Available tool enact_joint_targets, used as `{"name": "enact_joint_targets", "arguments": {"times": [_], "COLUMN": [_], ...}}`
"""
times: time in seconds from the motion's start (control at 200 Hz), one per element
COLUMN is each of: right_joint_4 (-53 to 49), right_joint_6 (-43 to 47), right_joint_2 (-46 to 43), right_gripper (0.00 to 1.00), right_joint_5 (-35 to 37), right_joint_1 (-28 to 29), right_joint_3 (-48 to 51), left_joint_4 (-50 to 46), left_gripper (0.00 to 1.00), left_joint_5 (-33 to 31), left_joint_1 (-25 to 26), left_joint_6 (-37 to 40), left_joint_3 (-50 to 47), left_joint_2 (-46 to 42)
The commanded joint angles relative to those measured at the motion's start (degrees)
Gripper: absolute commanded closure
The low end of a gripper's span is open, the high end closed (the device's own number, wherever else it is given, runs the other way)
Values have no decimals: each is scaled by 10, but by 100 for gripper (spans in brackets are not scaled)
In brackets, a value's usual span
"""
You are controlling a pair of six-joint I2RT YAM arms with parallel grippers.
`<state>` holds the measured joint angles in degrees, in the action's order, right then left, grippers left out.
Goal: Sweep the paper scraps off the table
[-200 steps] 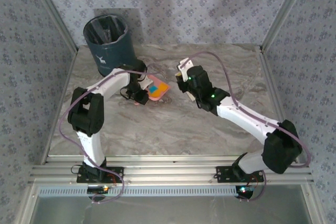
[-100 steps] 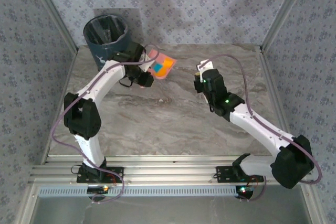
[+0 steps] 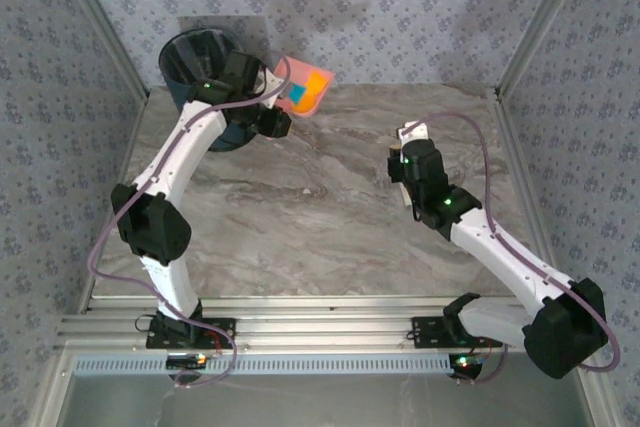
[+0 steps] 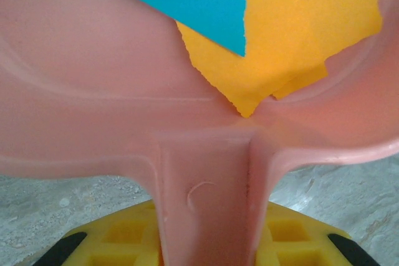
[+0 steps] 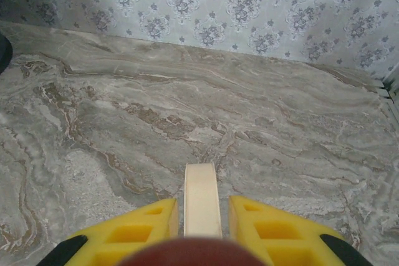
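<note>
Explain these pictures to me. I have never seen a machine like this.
Two robot arms stand bolted at the near edge of a marble-patterned table. One picture looks down from above; the other two come from cameras on the wrists. The left gripper is shut on the handle of a pink dustpan holding turquoise and orange paper scraps, raised near a dark bin. The right gripper is shut on a cream handle; its far end is hidden.

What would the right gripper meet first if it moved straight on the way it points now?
The right gripper, shut on a cream handle, would probably meet bare table first, then the patterned wall; depth is unclear.
</note>
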<state>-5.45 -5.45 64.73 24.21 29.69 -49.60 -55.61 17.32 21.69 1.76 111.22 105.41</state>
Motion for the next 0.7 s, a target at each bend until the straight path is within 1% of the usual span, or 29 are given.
{"name": "enact_joint_targets", "arguments": {"times": [0.0, 0.19, 0.35, 0.595, 0.7], "right_joint_4": [-2, -5, -9, -11, -12], "right_joint_6": [-18, -21, -26, -31, -32], "right_joint_2": [-16, -16, -16, -15, -16], "right_gripper": [100, 100, 100, 100, 100], "right_joint_5": [-3, -7, -12, -18, -20], "right_joint_1": [-6, -10, -15, -19, -21], "right_joint_3": [5, 7, 8, 11, 12], "left_joint_4": [-1, 9, 27, 53, 72], "left_gripper": [100, 100, 100, 100, 100], "left_joint_5": [35, 92, 136, 155, 180], "left_joint_1": [-17, -58, -94, -133, -154], "left_joint_6": [-27, -70, -127, -198, -243], "left_joint_3": [46, 89, 120, 144, 146], "left_joint_2": [-15, -5, 8, 22, 30]}}
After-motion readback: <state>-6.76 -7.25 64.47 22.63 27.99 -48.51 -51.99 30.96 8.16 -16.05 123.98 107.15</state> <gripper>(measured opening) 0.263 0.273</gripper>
